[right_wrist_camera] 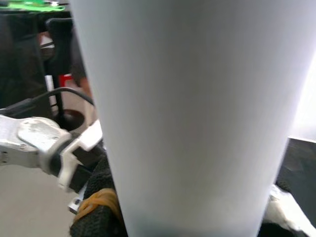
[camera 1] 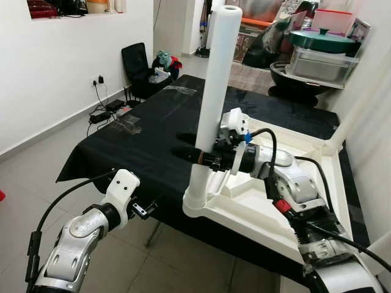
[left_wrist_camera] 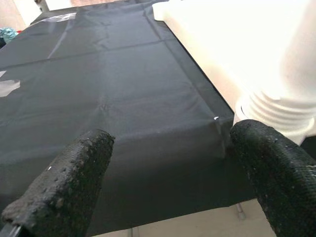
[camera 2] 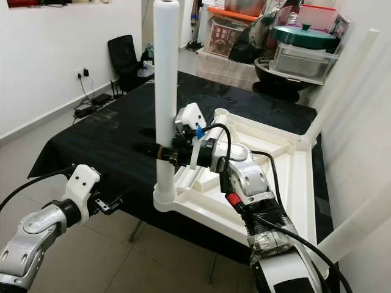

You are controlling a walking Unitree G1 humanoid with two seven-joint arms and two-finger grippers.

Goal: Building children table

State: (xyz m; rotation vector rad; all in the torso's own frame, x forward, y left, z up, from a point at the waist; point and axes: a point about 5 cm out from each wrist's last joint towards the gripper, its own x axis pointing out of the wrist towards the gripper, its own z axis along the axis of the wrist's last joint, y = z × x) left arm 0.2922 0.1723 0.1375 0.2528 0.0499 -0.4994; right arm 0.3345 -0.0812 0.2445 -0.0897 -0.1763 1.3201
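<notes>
right claw (camera 2: 160,152) clenched on white table leg (camera 2: 165,79), upright in corner socket of upturned children's table (camera 2: 269,177) on black-clothed tabletop (camera 1: 140,134). left claw (camera 1: 146,209) spread wide, empty, just beside tabletop edge.

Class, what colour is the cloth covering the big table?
Plain black cloth; it shows best in the left eye view.

Table leg (right_wrist_camera: 187,113) cut off top & bottom in right wrist view, hiding tabletop.
</notes>
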